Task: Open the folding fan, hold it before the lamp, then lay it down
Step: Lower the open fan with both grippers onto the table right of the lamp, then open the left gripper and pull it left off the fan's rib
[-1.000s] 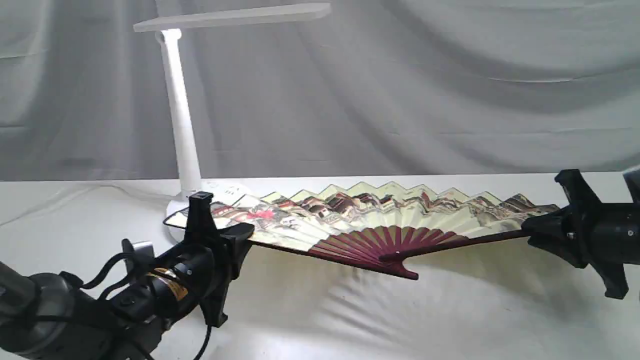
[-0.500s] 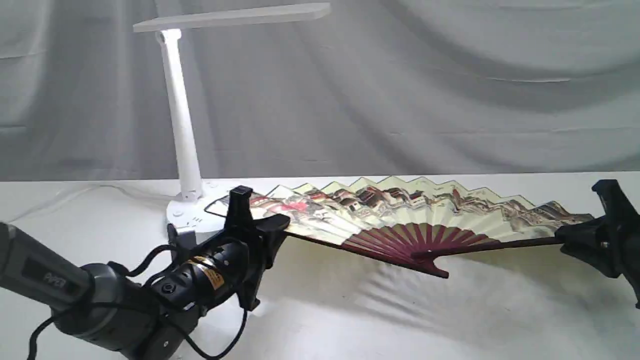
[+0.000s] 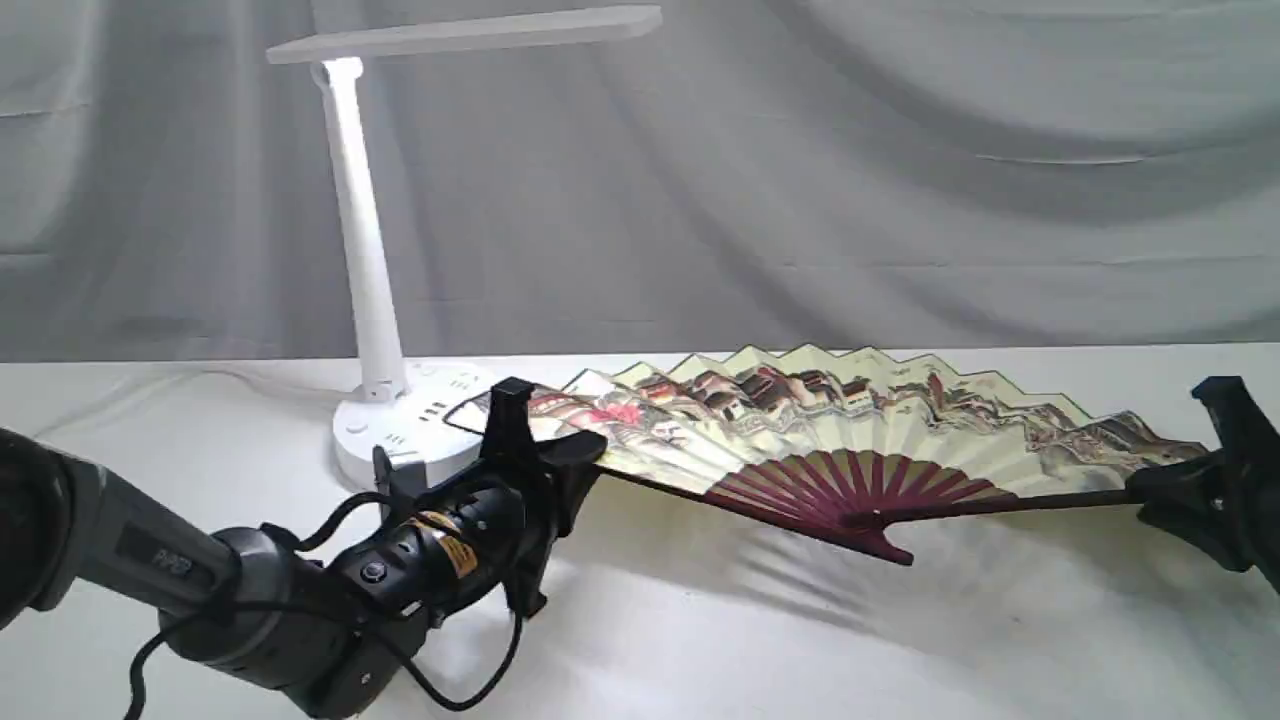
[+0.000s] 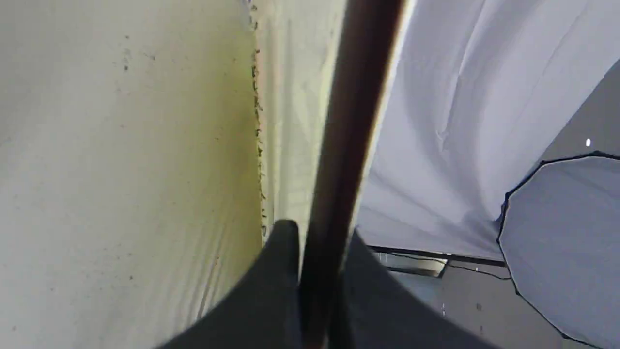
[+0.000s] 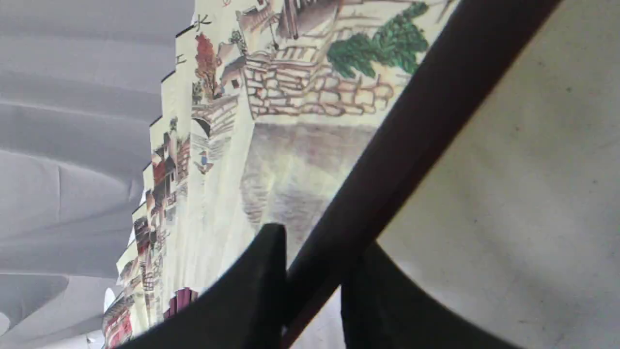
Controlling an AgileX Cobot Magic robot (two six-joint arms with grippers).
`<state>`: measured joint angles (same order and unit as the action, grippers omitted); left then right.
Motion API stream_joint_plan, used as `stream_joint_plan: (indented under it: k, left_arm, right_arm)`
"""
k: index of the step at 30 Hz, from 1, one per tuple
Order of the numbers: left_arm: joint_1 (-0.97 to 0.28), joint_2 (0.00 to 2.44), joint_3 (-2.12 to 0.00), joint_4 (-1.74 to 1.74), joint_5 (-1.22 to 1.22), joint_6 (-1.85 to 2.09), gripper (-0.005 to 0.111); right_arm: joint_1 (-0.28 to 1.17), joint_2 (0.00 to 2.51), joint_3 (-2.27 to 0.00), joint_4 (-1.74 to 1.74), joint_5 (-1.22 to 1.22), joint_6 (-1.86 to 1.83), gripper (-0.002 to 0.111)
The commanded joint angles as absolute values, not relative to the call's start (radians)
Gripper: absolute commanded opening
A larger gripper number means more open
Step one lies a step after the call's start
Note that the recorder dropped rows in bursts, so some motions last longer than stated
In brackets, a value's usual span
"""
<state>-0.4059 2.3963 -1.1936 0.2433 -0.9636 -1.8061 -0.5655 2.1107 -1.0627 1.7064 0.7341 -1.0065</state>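
Observation:
The folding fan (image 3: 850, 425) is spread wide open, its cream painted leaf and maroon ribs held low over the white table, tilted back. My left gripper (image 3: 585, 455) is shut on the fan's left guard; the left wrist view shows that dark guard (image 4: 344, 145) pinched between the black fingers. My right gripper (image 3: 1160, 487) is shut on the right guard, seen as a dark bar (image 5: 411, 140) between its fingers in the right wrist view. The white lamp (image 3: 365, 250) stands at the back left, with the fan's left tip just in front of its round base (image 3: 400, 440).
A white cloth covers the table (image 3: 700, 640) and a grey draped backdrop (image 3: 900, 200) hangs behind. The lamp's long bar head (image 3: 460, 35) reaches rightward high above the fan. A softbox light (image 4: 566, 242) shows in the left wrist view.
Both arms have carried the open fan to the right, and the lamp's base is now uncovered. Both grips are unchanged.

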Motion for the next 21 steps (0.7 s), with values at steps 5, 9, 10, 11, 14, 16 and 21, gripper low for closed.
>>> stream_joint_plan:
  k: [5,9,10,11,14,16,21]
  left_arm:
    - [-0.400,2.390,-1.227,0.221,-1.049,-1.858,0.000]
    - [-0.400,2.390,-1.227,0.229,-1.049,-1.858,0.001]
    - [-0.400,2.390,-1.227,0.236,-1.049,-1.858,0.003]
    - [-0.400,2.390,-1.227,0.240,-1.049,-1.858,0.004]
    - [-0.400,2.390,-1.227,0.245,-1.049,-1.858,0.015]
    - [-0.400,2.390,-1.227,0.254,-1.051,-1.858,0.024]
    - [-0.398,2.390,-1.227,0.313,-1.051,-1.856,0.037]
  right_arm:
    - [-0.629,2.121,-1.055,1.661,0.620,-1.121,0.000]
    - [-0.631,2.121,-1.055,1.660,0.620,-1.122,0.000]
    - [-0.631,2.121,-1.055,1.660,0.622,-1.122,0.000]
    - [-0.631,2.121,-1.055,1.662,0.624,-1.122,0.000]
    - [-0.631,2.121,-1.055,1.662,0.640,-1.122,0.004]
    - [-0.631,2.121,-1.055,1.662,0.649,-1.122,0.009]
    - [-0.631,2.121,-1.055,1.659,0.661,-1.122,0.032]
